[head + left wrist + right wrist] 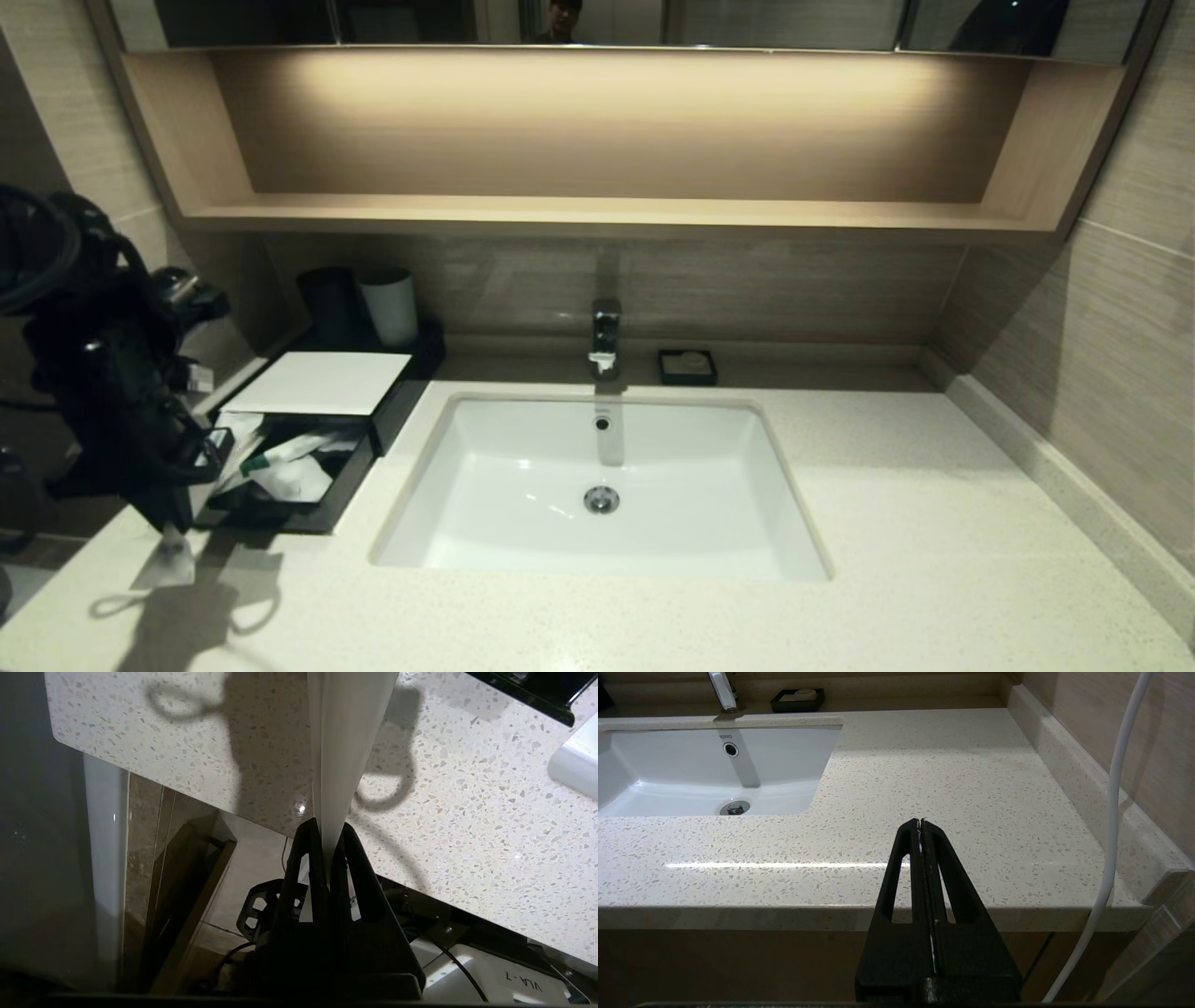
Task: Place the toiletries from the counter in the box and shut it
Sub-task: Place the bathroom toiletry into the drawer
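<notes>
My left gripper [174, 525] [330, 829] points down over the counter's [896, 523] front left corner and is shut on one long white sachet [175, 563] [348, 742], which hangs just above the speckled top. The black box [364, 462] stands beside it to the left of the sink, its drawer pulled open under the white top panel [322, 383]. Two more sachets [291, 451] lie in the drawer, one showing a green band. My right gripper [920, 824] is shut and empty, held above the counter near its front edge, right of the sink.
The inset white sink [766, 448] with a chrome tap [605, 336] fills the middle. A small black soap dish [687, 366] sits behind it. A black cup [329, 303] and a white cup [390, 306] stand behind the box. A white cable [1111, 812] hangs at the right.
</notes>
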